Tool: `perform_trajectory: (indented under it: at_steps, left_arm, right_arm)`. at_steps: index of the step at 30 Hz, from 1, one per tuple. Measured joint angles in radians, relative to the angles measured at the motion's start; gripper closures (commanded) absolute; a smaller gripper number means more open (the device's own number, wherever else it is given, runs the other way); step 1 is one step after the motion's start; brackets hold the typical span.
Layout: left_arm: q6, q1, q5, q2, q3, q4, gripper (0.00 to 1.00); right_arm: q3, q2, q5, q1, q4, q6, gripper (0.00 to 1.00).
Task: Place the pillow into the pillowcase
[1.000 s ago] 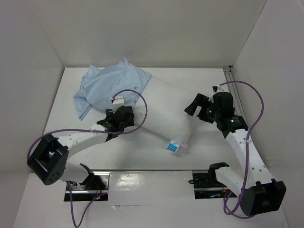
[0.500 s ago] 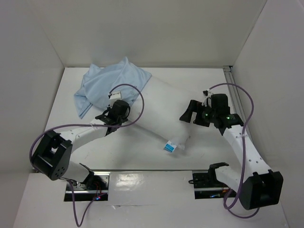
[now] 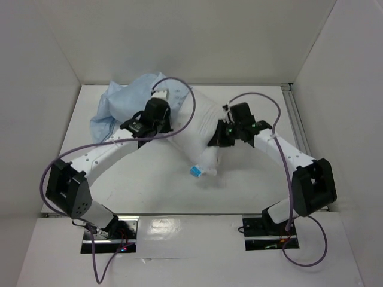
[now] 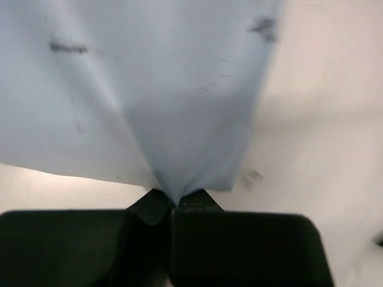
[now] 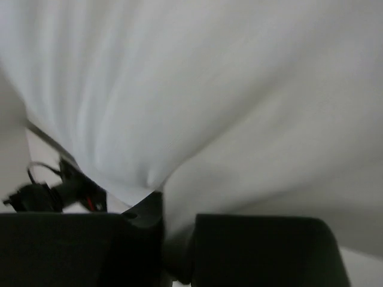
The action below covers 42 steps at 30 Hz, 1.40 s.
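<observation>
The pillow [image 3: 194, 134] lies slantwise in the middle of the white worktop [image 3: 143, 179], one end pointing toward the back left and the other toward the near side. Its small blue-and-white tag [image 3: 196, 171] shows at the near end. The pillowcase [image 3: 116, 107] is bunched in wrinkled folds at the back left and touches the pillow's far end. From above it is hard to tell whether that end sits inside the cloth or only against it.

The left gripper [image 3: 142, 124] is at the seam between the two. In the left wrist view the gripper [image 4: 175, 202] has its fingers pressed together on a pinch of the pillowcase [image 4: 149, 89], and the light blue cloth fans upward from the pinch with a few dark specks on it.

The right gripper [image 3: 216, 139] is at the pillow's right side, about midway along it. In the right wrist view the gripper [image 5: 160, 200] is clamped on a fold of the pillow [image 5: 209, 89], and the white fabric gathers into creases that run to the grip point. Both views are blurred.
</observation>
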Motion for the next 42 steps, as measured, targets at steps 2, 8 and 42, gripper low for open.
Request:
perform_trajectory:
  at_steps: [2,8,42]
  left_arm:
    - [0.025,-0.003,0.06,0.06,0.183,-0.035,1.0]
    - [0.076,-0.011,0.244,0.293,0.814,-0.2,1.0]
    - [0.047,-0.174,0.341,0.0,0.521,-0.525,1.0]
  right_arm:
    - [0.169,0.051,0.03,-0.018,-0.016,-0.001,1.0]
    - [0.459,0.014,0.135,-0.088,0.035,-0.006,1.0]
    - [-0.04,-0.359,0.081,-0.15,-0.061,0.031,1.0]
